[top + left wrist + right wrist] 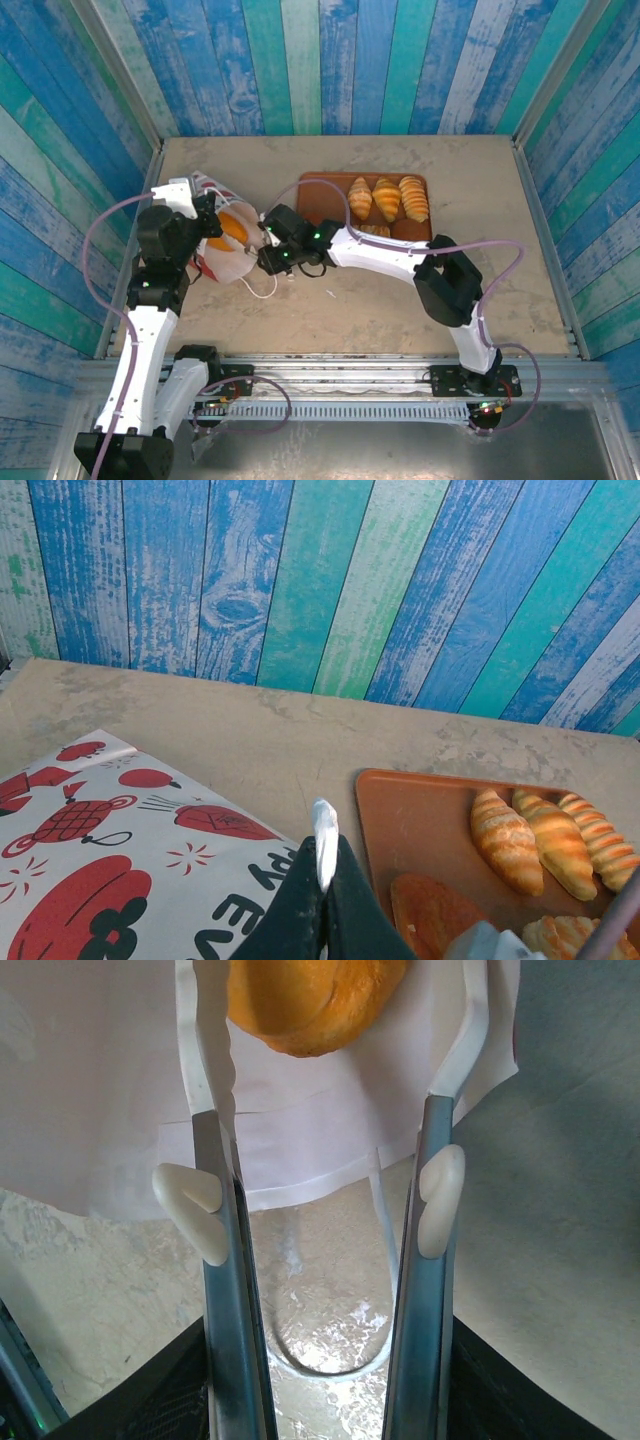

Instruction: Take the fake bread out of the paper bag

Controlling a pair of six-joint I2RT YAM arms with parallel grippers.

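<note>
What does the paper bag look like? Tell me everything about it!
The paper bag is white with red pictures and dark letters. It lies sideways on the table, mouth open to the right. The left gripper pinches one of its handles. An orange bun sits inside, and a white cord handle trails onto the table.

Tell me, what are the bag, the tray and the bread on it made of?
The paper bag looks like thin matte paper, flat with printed red shapes. The tray seems smooth, dull brown plastic, though it could be wood. The fake bread looks like painted plastic or foam: its stripes are very even and slightly shiny.
</note>
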